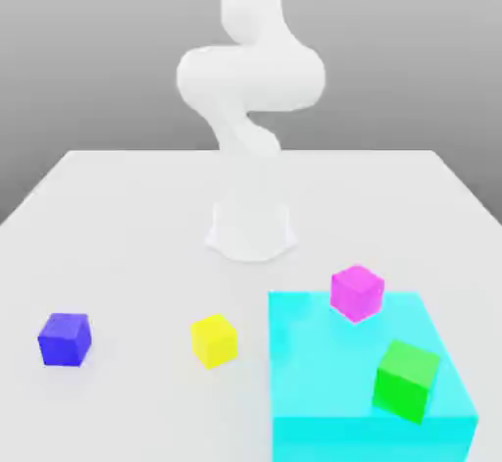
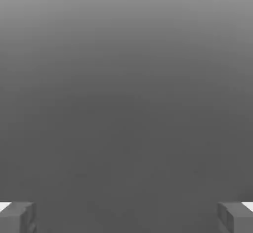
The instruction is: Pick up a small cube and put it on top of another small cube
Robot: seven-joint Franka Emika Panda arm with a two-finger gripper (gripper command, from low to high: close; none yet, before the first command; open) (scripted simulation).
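Claw (image 2: pixel 126 219) spread wide, gripping nothing. Reach not yet begun. Yellow cube (image 1: pixel 214 340) and blue cube (image 1: pixel 65 338) apart on tabletop (image 1: pixel 127 215). Next: descend squarely over yellow cube, probably.

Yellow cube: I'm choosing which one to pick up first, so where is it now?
In the exterior view the yellow cube sits on the white table, between the blue cube on its left and the cyan block on its right.

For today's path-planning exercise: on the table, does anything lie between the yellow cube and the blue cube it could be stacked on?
Nothing visible does. The yellow cube and blue cube sit apart on bare table; the cyan block lies beyond, toward the exterior view's right.
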